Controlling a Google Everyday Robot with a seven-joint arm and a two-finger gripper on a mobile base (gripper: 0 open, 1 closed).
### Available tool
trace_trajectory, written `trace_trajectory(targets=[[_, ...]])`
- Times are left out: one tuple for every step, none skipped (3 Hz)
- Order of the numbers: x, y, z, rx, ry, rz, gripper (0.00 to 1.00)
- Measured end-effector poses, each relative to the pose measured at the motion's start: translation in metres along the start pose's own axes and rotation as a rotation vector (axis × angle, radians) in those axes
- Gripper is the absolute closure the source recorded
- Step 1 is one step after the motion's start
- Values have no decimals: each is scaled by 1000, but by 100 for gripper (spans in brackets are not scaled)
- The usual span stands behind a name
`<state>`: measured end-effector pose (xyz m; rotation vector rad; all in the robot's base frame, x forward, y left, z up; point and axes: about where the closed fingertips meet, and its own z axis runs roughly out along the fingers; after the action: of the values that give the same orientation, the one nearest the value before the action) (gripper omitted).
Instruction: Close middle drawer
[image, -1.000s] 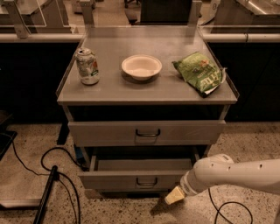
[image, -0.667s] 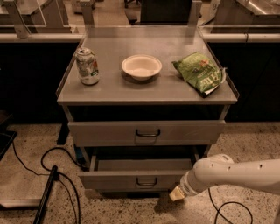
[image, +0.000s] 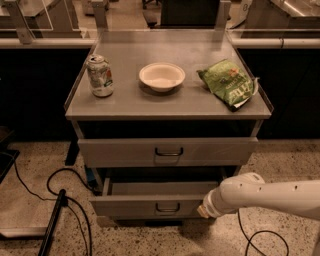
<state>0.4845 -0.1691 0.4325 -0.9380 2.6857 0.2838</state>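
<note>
The grey metal cabinet (image: 167, 107) stands in the middle of the camera view. Its middle drawer (image: 135, 206) is pulled out, a shallow tray with a low front panel and a small dark handle (image: 167, 207). The inside that shows looks empty. My gripper (image: 203, 210) sits at the end of the white arm (image: 270, 195), which reaches in from the right. It is against the right end of the drawer's front panel. The top drawer (image: 167, 151) above is pushed in. The lowest drawer is hidden under the open one.
On the cabinet top are a drink can (image: 100, 76) at the left, a white bowl (image: 161, 76) in the middle and a green chip bag (image: 229, 83) at the right. Black cables (image: 65, 190) and a dark pole (image: 52, 225) lie on the speckled floor at the left.
My gripper has moved a little way to the right end of the middle drawer's front. The drawer is still pulled out about as far.
</note>
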Motion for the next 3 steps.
trace_trajectory(targets=[[-15,-5,5,11,-33,-42,100],[-22,-9,10,18,-45,-68,100],[-23,-9,10,18,-46,-69,81]])
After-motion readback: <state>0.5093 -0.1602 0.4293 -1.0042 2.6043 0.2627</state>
